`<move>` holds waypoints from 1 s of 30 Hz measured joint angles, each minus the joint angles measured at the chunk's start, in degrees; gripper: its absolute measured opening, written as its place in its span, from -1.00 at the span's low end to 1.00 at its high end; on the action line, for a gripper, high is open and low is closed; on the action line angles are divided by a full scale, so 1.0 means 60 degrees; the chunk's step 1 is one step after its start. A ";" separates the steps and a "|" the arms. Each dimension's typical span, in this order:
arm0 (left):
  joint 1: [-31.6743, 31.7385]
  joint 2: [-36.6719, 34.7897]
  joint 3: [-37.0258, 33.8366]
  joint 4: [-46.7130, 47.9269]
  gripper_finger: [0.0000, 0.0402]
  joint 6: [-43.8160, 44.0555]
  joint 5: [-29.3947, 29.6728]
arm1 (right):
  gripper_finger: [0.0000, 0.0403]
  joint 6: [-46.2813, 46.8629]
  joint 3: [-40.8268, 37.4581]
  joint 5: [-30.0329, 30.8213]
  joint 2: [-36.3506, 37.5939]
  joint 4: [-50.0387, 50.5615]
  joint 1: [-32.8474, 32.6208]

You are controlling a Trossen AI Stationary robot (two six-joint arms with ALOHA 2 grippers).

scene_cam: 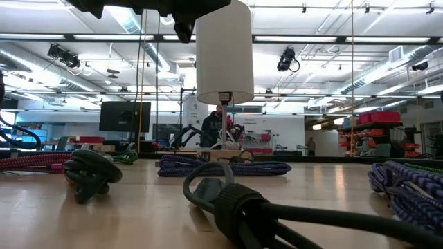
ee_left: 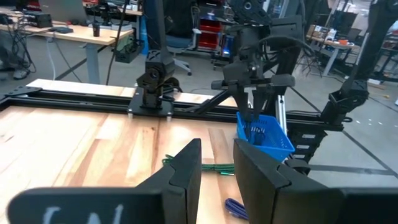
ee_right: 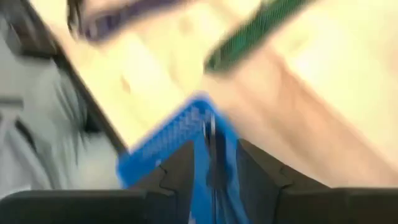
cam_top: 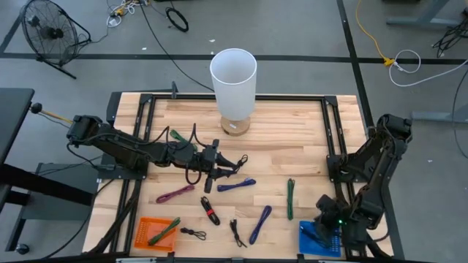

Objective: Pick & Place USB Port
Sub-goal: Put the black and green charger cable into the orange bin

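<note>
The right gripper [ee_right: 214,163], fingers slightly apart over the blue basket [ee_right: 174,140], straddled a thin dark cable [ee_right: 213,146], seemingly light and limp, best pinched at its plug; the left gripper [ee_left: 216,167] hung parted, empty.

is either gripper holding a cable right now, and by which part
Left gripper: nothing between its parted fingers. Right gripper, over the blue basket: a thin dark thing shows between its fingers; whether it is held cannot be told.

wooden table [cam_top: 292,124], cables [cam_top: 236,185], 2 baskets [cam_top: 155,232]
</note>
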State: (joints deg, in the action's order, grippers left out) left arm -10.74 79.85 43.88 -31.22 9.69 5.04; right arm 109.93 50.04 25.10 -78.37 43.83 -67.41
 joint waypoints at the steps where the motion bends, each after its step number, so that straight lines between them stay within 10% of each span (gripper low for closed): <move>1: 0.0003 0.0000 0.0000 0.0000 -0.51 0.0000 0.0037 | -0.40 0.0021 -0.0002 0.0228 0.0000 0.0100 0.0131; 30: 0.0003 0.0000 0.0000 -0.0004 -0.51 -0.0004 0.0047 | -0.01 -0.2062 -0.2989 -0.1434 -0.0007 -0.3660 0.3882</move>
State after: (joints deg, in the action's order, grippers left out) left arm -10.72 79.85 43.88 -31.24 9.67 5.32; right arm 97.56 32.11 16.49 -78.41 21.87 -44.12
